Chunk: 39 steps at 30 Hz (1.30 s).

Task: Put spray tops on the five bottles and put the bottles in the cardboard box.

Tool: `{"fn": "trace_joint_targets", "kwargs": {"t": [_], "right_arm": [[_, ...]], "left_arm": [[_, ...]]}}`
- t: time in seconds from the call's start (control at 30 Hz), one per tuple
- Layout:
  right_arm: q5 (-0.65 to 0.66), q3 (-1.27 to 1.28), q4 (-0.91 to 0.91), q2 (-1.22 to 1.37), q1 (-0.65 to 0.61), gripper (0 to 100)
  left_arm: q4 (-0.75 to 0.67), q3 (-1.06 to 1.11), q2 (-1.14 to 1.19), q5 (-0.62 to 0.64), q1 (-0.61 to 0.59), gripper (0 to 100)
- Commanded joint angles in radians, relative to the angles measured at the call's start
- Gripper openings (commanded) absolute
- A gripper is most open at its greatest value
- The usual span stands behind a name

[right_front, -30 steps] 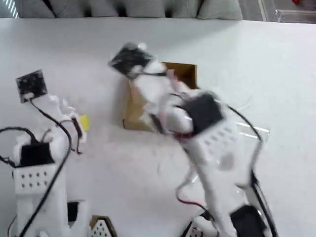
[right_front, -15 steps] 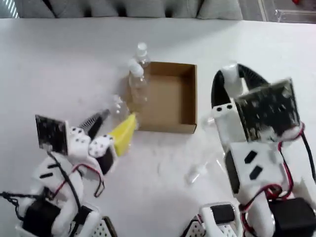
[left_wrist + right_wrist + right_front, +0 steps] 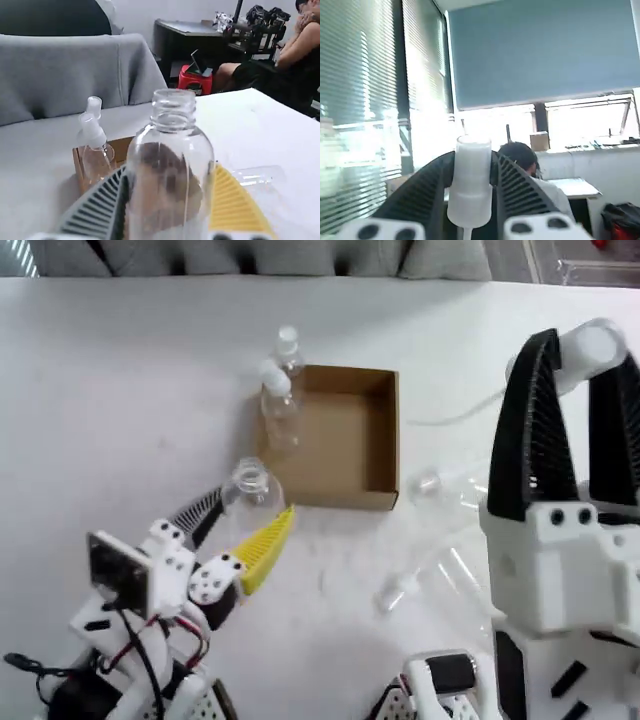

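A white table (image 3: 120,370) carries an open cardboard box (image 3: 345,445) near its middle, closer to the far edge. Two spray-topped bottles (image 3: 280,405) stand at the box's left wall, at its far corner. To the box's right, clear bottles (image 3: 445,483) lie on their sides, one of them nearer the near edge.

Office or lab workroom, robot bench setup.
White counter (image 3: 130,370) backed by a grey upholstered sofa (image 3: 60,70); behind the sofa a black desk (image 3: 195,27) loaded with dark equipment (image 3: 255,20), red stool (image 3: 197,80) tucked underneath. Other side of the room: tall windows with venetian blinds (image 3: 360,100), a blue roller shade (image 3: 545,50) pulled partway down, and a pale desk (image 3: 575,187) by the glass. No kitchen or home fittings.
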Motion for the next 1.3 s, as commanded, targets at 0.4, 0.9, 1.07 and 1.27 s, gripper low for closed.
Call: {"fn": "trace_joint_targets", "kwargs": {"t": [0.4, 0.9, 1.07, 1.27], "right_arm": [[-0.015, 0.021, -0.007, 0.176, -0.406, 1.5], [-0.014, 0.235, -0.073, 0.193, -0.412, 1.5], [-0.014, 0.247, -0.079, 0.196, -0.412, 1.5], [-0.015, 0.295, -0.11, 0.225, -0.456, 1.5]], "left_arm": [[-0.055, 0.135, -0.012, -0.012, 0.016, 2], [-0.055, 0.137, -0.012, -0.012, 0.015, 2], [-0.055, 0.137, -0.012, -0.012, 0.015, 2], [-0.055, 0.137, -0.012, -0.012, 0.016, 2]]}}
